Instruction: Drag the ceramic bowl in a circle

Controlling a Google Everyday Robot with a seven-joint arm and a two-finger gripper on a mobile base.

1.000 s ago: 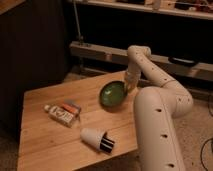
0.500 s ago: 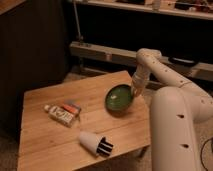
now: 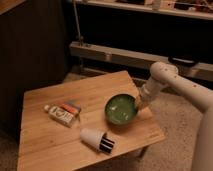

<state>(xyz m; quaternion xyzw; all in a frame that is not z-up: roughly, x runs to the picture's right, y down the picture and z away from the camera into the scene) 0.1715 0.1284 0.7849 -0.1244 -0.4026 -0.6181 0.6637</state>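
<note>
camera view: claw [image 3: 138,103] clenched on right rim of ceramic bowl [image 3: 120,110], near the surface [image 3: 50,145] right edge. risk: an outward arc could tip it off, or strike the white cup [image 3: 95,138].

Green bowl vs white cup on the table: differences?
The ceramic bowl is green, the white cup white with a black end. Bowl is upright; cup lies on its side. Bowl is wider. The gripper grips the bowl's right rim; the cup is untouched. Only the cup rests on the wooden table.
</note>
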